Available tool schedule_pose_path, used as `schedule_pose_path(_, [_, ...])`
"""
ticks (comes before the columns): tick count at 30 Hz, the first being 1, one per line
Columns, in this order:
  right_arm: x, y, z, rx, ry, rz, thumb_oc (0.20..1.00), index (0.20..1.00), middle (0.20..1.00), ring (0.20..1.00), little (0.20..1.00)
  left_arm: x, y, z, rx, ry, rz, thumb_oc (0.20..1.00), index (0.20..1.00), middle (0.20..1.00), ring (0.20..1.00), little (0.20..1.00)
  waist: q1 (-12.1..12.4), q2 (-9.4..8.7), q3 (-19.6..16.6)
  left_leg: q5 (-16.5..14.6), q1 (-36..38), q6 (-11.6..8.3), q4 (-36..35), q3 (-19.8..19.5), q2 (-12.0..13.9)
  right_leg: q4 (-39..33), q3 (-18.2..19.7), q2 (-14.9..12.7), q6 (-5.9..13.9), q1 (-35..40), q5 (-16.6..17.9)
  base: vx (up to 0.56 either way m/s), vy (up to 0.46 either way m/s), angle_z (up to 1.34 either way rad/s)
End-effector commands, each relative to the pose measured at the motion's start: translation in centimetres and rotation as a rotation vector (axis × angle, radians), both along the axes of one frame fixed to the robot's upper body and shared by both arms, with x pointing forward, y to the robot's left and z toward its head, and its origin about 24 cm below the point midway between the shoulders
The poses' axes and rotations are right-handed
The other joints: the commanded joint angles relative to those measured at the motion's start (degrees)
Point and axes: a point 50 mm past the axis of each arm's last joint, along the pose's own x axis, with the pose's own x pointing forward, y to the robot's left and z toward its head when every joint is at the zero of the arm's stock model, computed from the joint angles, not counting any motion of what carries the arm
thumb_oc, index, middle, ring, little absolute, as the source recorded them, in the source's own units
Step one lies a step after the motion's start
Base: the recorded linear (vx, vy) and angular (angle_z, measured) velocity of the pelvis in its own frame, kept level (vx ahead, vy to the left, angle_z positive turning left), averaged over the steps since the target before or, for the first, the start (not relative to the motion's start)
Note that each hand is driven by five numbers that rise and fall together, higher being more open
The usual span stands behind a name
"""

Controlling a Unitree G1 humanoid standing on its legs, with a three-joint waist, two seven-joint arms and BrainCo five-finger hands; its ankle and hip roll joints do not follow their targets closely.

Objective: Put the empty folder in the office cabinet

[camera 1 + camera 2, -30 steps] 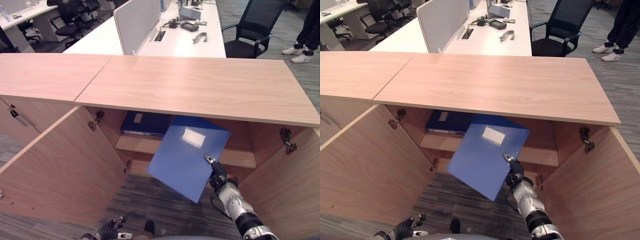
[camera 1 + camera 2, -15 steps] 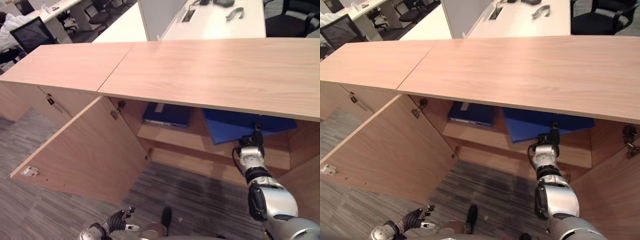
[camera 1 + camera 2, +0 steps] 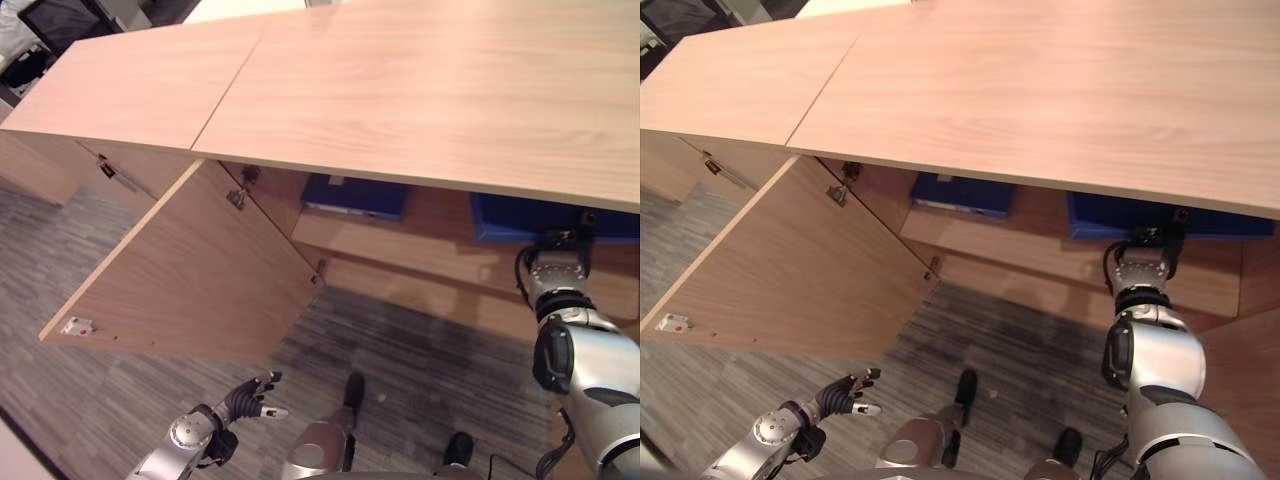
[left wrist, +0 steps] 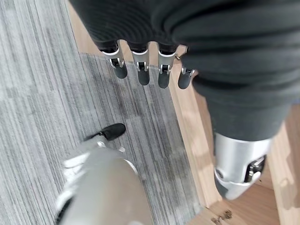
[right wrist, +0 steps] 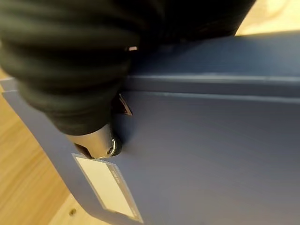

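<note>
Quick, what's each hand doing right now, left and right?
Left hand: open, fingers straight, holding nothing, low above the floor.
Right hand: holding the blue folder, moving it into the cabinet.

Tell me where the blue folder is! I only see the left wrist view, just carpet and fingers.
Observer: The folder is inside the cabinet, toward the right side.
Operator: Is the robot touching it?
Observer: Yes, the right robot hand is holding it.
Operator: Anything else in there?
Observer: A second folder sits further left on the shelf.
</note>
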Motion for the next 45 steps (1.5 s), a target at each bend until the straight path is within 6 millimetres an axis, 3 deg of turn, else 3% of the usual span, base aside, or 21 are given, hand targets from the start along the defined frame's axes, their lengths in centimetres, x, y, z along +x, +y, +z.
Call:
schedule_pose_path(1, [1.4,-0.7,6.9,-0.079,-0.202,-0.012,0.2,0.2,0.2,0.2,0.2,2.3,0.5,2.2,-0.001,-0.108,-0.013,1.0,1.0,1.0,1.0,1.0,2.2,-1.66,1.8,-7.3,1.8,-0.87,4.1,2.3,1.5,15.4,3.0,-5.3,2.08,-8.1,-7.7,-0.05,0.004,-0.08])
schedule_pose_path(4, [1.3,-1.0,7.9,-0.089,-0.218,-0.023,0.2,0.2,0.2,0.2,0.2,2.7,0.5,2.5,-0.009,-0.127,-0.005,1.0,1.0,1.0,1.0,1.0,2.3,-1.51,3.0,-8.5,-1.9,-1.05,7.7,2.3,1.0,18.3,3.4,-6.3,2.21,-10.9,-8.8,-0.07,-0.015,0.04])
schedule_pose_path(12, [1.4,-1.4,13.2,-0.145,-0.317,-0.064,0.2,0.2,0.2,0.2,0.2,3.7,0.5,3.6,-0.042,-0.191,0.025,1.0,1.0,1.0,1.0,1.0,2.7,-0.73,5.5,-12.2,-13.4,-1.4,19.0,2.0,-0.7,28.0,5.9,-7.3,1.43,-21.3,-12.0,-0.06,-0.01,0.09])
schedule_pose_path(16, [1.4,-1.3,14.6,-0.203,-0.331,-0.063,0.2,0.2,0.2,0.2,0.2,3.7,1.0,2.5,-0.022,-0.161,0.07,1.0,1.0,1.0,1.0,1.0,2.2,-0.36,5.6,-12.4,-15.0,-1.31,19.6,2.3,-0.7,30.8,7.3,-7.4,1.08,-24.8,-12.8,-0.01,-0.006,-0.05])
schedule_pose_path(18, [1.5,-1.1,14.6,-0.238,-0.326,-0.055,0.2,0.2,0.2,0.2,0.2,3.2,2.6,1.3,0.034,-0.111,0.11,1.0,1.0,1.0,1.0,1.0,1.6,-0.51,5.6,-12.7,-14.0,-1.7,19.2,2.6,0.2,31.3,8.3,-6.5,-0.04,-24.8,-14.2,0.03,-0.1,-0.03])
schedule_pose_path(19, [1.6,-0.8,14.6,-0.233,-0.311,-0.063,0.2,0.2,0.2,0.2,0.2,3.3,1.7,1.3,0.012,-0.112,0.096,1.0,1.0,1.0,1.0,1.0,1.5,-1.2,6.0,-13.0,-13.4,-2.34,20.7,3.0,1.2,30.5,8.2,-5.6,-1.04,-23.3,-15.3,0.0,-0.195,-0.03])
schedule_pose_path(21, [1.6,-0.9,14.4,-0.242,-0.299,-0.069,0.2,0.2,0.2,0.2,0.2,3.1,2.3,1.2,0.034,-0.113,0.12,1.0,1.0,1.0,1.0,1.0,2.2,-1.6,8.9,-11.3,-15.6,-3.0,26.6,1.9,1.1,29.3,8.1,-4.9,-2.81,-21.5,-15.6,-0.12,-0.272,-0.04])
schedule_pose_path(23, [0.9,-1.9,14.4,-0.242,-0.28,-0.1,0.2,0.2,0.2,0.2,0.2,2.5,2.7,1.2,0.058,-0.097,0.085,1.0,1.0,1.0,1.0,1.0,3.7,-2.11,10.8,-8.9,-20.8,-3.29,31.9,-0.6,-1.4,28.3,6.6,-4.1,-3.69,-19.7,-15.7,0.04,-0.258,0.26])
schedule_pose_path(24, [0.4,-2.9,13.5,-0.248,-0.242,-0.11,0.2,0.2,0.2,0.2,0.2,1.3,2.7,0.7,0.072,-0.055,0.032,1.0,1.0,1.0,1.0,1.0,5.6,-1.14,10.1,-4.0,-21.9,-2.8,23.4,2.2,-1.3,24.6,5.4,-1.4,-3.52,-15.0,-16.6,0.37,-0.088,0.82])
schedule_pose_path(26, [0.1,-3.3,12.8,-0.255,-0.226,-0.118,0.2,0.2,0.2,0.2,0.2,0.5,2.6,0.6,0.073,-0.033,-0.002,1.0,1.0,1.0,1.0,1.0,7.4,-0.48,9.7,0.0,-21.5,-3.18,16.2,3.0,-1.0,22.6,6.0,0.3,-3.38,-12.7,-17.3,0.39,0.025,0.29])
schedule_pose_path(28, [0.3,-2.9,11.5,-0.223,-0.214,-0.105,0.2,0.2,0.2,0.2,0.2,-0.1,2.9,0.4,0.097,-0.02,-0.022,1.0,1.0,1.0,1.0,1.0,8.1,-1.2,8.4,-0.7,-18.7,-1.39,11.9,3.0,-1.2,20.7,6.3,0.6,-1.96,-10.4,-17.6,0.35,0.131,-0.61])
schedule_pose_path(32, [0.2,-3.0,10.5,-0.22,-0.205,-0.097,0.2,0.2,0.2,0.2,0.2,-0.7,3.1,0.5,0.127,-0.008,-0.078,1.0,1.0,1.0,1.0,1.0,9.0,-3.52,7.0,-3.4,-19.1,0.4,14.5,4.4,-2.6,17.5,6.5,-1.6,0.44,-8.2,-15.0,0.24,0.151,-0.57])
schedule_pose_path(34, [1.2,-1.3,8.9,-0.213,-0.181,-0.03,0.2,0.2,0.2,0.2,0.2,0.3,3.6,0.5,0.139,-0.019,-0.036,1.0,1.0,1.0,1.0,1.0,8.5,-5.38,7.3,-6.0,-16.9,2.22,14.6,5.5,-2.9,22.7,6.8,-2.7,4.03,-9.9,-10.5,0.16,0.167,-0.74])
schedule_pose_path(35, [2.2,0.3,9.5,-0.22,-0.195,0.018,0.2,0.2,0.2,0.2,0.2,0.9,4.2,0.9,0.15,-0.048,0.012,1.0,1.0,1.0,1.0,1.0,7.0,-4.61,8.8,-6.6,-15.1,3.35,14.0,6.5,-1.5,32.5,6.0,-4.2,6.51,-14.6,-3.4,0.03,0.278,-0.47])
schedule_pose_path(37, [2.5,0.6,10.0,-0.21,-0.203,0.03,0.2,0.2,0.2,0.2,0.2,0.4,4.5,0.9,0.156,-0.05,0.014,1.0,1.0,1.0,1.0,1.0,6.8,-2.59,10.1,-7.3,-14.0,4.1,13.7,8.4,-0.4,36.3,4.1,-6.3,7.27,-18.1,-1.8,0.05,0.128,-0.51])
schedule_pose_path(38, [2.6,0.8,10.3,-0.207,-0.218,0.033,0.2,0.2,0.2,0.2,0.2,0.4,4.5,1.1,0.15,-0.058,0.017,1.0,1.0,1.0,1.0,1.0,6.8,-2.74,10.6,-8.5,-13.2,3.61,13.8,8.7,-0.6,34.0,3.6,-8.6,6.79,-18.7,-3.2,0.11,-0.108,-0.78])
schedule_pose_path(39, [2.7,1.0,10.9,-0.22,-0.225,0.038,0.2,0.2,0.2,0.2,0.2,0.9,4.5,1.5,0.133,-0.076,0.026,1.0,1.0,1.0,1.0,1.0,6.7,-3.09,10.7,-9.2,-12.8,2.25,13.8,8.7,-0.2,25.8,3.2,-11.1,5.32,-19.6,-3.7,0.17,-0.202,-0.71])
schedule_pose_path(41, [2.3,0.2,11.7,-0.237,-0.226,0.01,0.2,0.2,0.2,0.2,0.2,0.9,4.5,1.5,0.126,-0.075,0.027,1.0,1.0,1.0,1.0,1.0,6.4,-3.02,10.9,-10.7,-11.8,0.53,14.1,8.4,0.5,14.7,4.0,-12.2,5.35,-20.3,0.4,0.18,-0.263,-0.56])
schedule_pose_path(42, [1.3,-1.6,11.5,-0.244,-0.192,-0.032,0.2,0.2,0.2,0.2,0.2,0.6,5.0,1.6,0.146,-0.071,0.013,1.0,1.0,1.0,1.0,1.0,6.6,-3.47,10.7,-12.2,-11.5,-0.38,15.6,7.9,0.0,7.8,5.9,-13.2,6.25,-18.8,2.8,0.14,-0.291,-0.12])
schedule_pose_path(43, [1.4,-1.5,11.5,-0.247,-0.209,-0.027,0.2,0.2,0.2,0.2,0.2,0.6,4.5,1.1,0.145,-0.058,-0.006,1.0,1.0,1.0,1.0,1.0,6.0,-4.18,10.5,-12.5,-12.4,-0.21,17.9,7.9,-1.6,6.5,6.3,-13.4,6.53,-17.6,6.5,0.11,-0.264,0.54])
schedule_pose_path(45, [1.1,-1.9,11.2,-0.257,-0.191,-0.029,0.2,0.2,0.2,0.2,0.2,0.2,4.5,0.8,0.135,-0.042,0.01,1.0,1.0,1.0,1.0,1.0,6.1,-3.66,9.3,-11.9,-12.1,-0.32,16.9,7.8,-1.5,5.2,6.2,-12.6,6.72,-16.5,7.1,0.04,-0.094,1.01])
